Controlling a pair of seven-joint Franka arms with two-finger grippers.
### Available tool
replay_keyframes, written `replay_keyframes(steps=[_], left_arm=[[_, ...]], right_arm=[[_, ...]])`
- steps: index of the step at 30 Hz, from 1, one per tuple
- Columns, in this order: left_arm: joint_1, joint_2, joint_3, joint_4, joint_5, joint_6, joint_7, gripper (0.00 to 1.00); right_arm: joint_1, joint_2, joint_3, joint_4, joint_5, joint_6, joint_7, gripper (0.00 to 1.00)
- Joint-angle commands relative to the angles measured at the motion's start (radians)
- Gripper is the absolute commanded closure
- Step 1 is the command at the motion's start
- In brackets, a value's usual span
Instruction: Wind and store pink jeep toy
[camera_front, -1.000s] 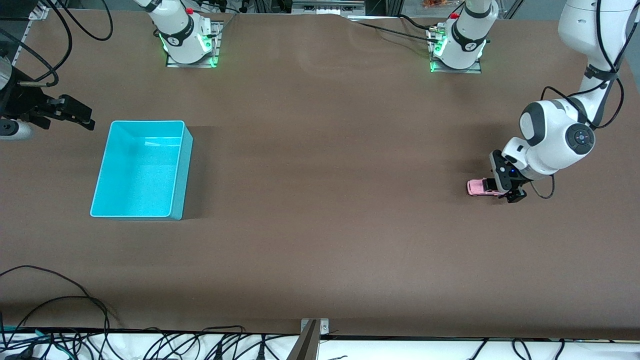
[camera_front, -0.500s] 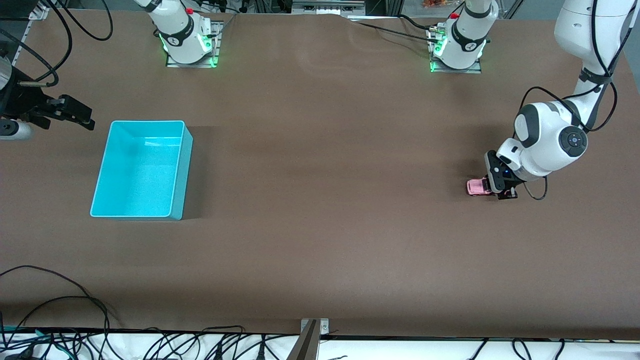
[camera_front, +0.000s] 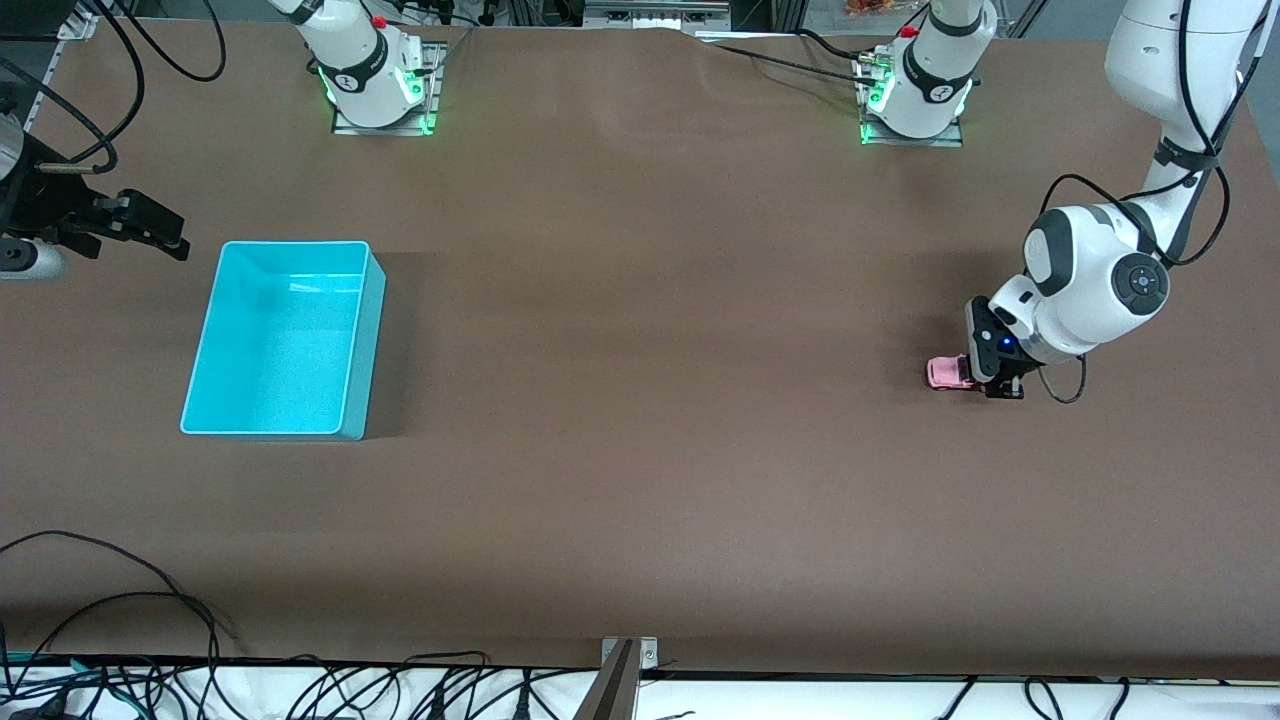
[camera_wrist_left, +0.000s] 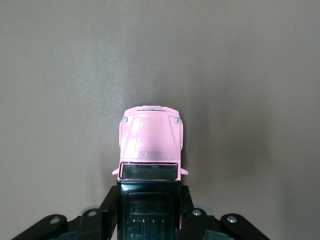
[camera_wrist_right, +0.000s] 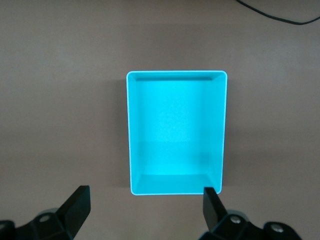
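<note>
The pink jeep toy sat on the brown table toward the left arm's end, well apart from the cyan bin, which stood at the right arm's end. The left gripper was down at the table, its fingers closed on the black-roofed rear of the jeep — the left wrist view showed them pressed against both sides of the dark roof, with the pink bonnet and windscreen sticking out ahead of the jaws. In the front view only the pink front part of the toy was visible beside the black gripper; the rear was hidden under it. Whether the wheels were touching the table could not be told. The right arm waited near the table's edge at its own end, its gripper held in the air beside the bin with the fingers spread wide and nothing between them — its wrist view looked down into the bin, whose interior showed only the cyan floor and walls. Dark cables lay along the table edge nearest the front camera.
</note>
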Motion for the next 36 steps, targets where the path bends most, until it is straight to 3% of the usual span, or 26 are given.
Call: replay_keyframes(steps=[1, 18, 29, 36], left_arm=[[0.002, 0.013, -0.007, 0.025, -0.036, 0.004, 0.071, 0.92], [0.031, 0.059, -0.008, 0.04, -0.039, 0.004, 0.071, 0.92], [0.179, 0.101, -0.008, 0.053, -0.027, 0.001, 0.117, 0.92], [0.26, 0.176, -0.008, 0.126, -0.025, -0.004, 0.18, 0.92]], right_arm=[[-0.008, 0.01, 0.007, 0.023, -0.004, -0.005, 0.007, 0.0], [-0.008, 0.01, 0.007, 0.024, -0.004, -0.005, 0.007, 0.0], [-0.008, 0.01, 0.007, 0.023, -0.004, -0.005, 0.007, 0.0], [-0.008, 0.01, 0.007, 0.023, -0.004, -0.005, 0.007, 0.0]])
